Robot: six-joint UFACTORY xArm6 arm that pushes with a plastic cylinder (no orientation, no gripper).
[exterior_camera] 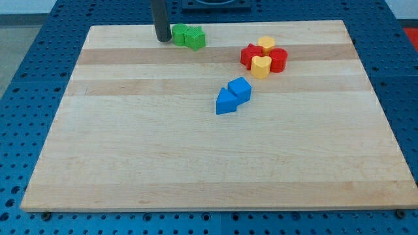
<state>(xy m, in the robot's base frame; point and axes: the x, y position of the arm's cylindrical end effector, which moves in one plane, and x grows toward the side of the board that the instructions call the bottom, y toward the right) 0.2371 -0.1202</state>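
The scene is bright and evenly lit, with soft, diffuse light that seems to come from overhead. The pale wooden tabletop (pixel 215 163) shows no glare or hot spots; its grain bands read clearly. Shadows are faint and short: the blue triangular block (pixel 226 102) and the blue cube-like block (pixel 240 89) throw only a thin dark edge at their bases, as does the cluster of red and yellow blocks (pixel 264 56). The straight dark rod (pixel 160 19) is nearly black, with little surface detail. Focus is fairly sharp overall, slightly softer toward the view's top. The board's edges look straight, with no obvious distortion.
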